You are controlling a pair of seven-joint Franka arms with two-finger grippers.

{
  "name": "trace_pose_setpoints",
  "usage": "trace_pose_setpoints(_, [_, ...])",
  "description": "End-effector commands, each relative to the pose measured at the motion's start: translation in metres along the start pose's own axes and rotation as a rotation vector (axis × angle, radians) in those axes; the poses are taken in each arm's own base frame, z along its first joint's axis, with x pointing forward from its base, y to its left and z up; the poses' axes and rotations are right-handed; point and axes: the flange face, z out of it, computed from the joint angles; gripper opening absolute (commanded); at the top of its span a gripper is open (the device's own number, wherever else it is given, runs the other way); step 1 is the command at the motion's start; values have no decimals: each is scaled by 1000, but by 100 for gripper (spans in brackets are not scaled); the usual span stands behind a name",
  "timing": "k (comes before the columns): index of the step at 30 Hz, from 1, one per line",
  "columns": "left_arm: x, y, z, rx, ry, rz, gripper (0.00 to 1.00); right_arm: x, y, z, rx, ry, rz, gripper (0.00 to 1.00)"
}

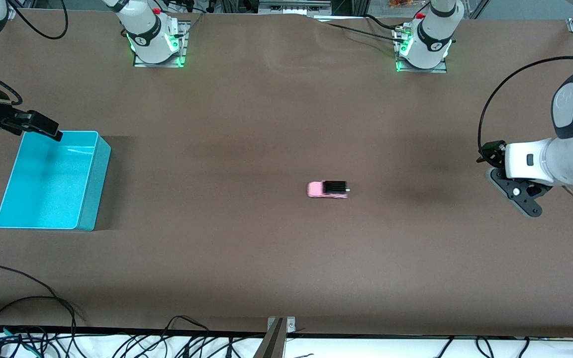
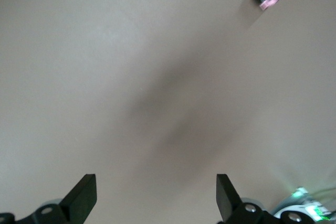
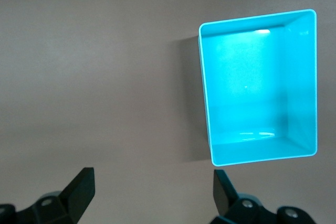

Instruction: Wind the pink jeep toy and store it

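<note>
Pink jeep toy (image 1: 328,189) sits mid-table, untouched. Left gripper (image 2: 156,195) hangs over bare table at its own end, jaws spread; right gripper (image 3: 152,192) waits beside the turquoise bin (image 1: 91,199), jaws spread.

So there's a turquoise bin (image 1: 52,181) sitting open-topped with nothing in it at around 9 o'clock on the brown table (image 1: 266,124), toward the right arm's end. Down at 6 to 8 o'clock, along the edge nearest the front camera, a mess of black cables (image 1: 23,318) trails over the tabletop.
</note>
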Motion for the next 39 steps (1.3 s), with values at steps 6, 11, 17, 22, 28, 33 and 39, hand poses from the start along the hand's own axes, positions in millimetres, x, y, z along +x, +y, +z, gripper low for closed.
trace_pose_setpoints(6, [-26,45,-63,41,47,-209,100,10,-9,20,-2,-17,-1,100])
trace_pose_setpoints(11, [-48,58,-79,63,68,-357,100,13,-14,42,2,7,4,100])
trace_pose_setpoints(17, [-83,56,-85,31,108,-440,100,12,-32,74,11,33,54,100])
trace_pose_setpoints(22, [-110,49,-77,-32,166,-489,100,12,-51,109,34,85,226,100])
trace_pose_setpoints(28, [-132,51,-83,25,248,-512,100,12,-54,151,34,52,383,100])
trace_pose_setpoints(33, [-125,63,-97,106,220,-534,100,8,-57,186,26,17,509,100])
trace_pose_setpoints(39, [-116,74,-97,102,207,-530,100,4,-53,233,32,35,686,100])
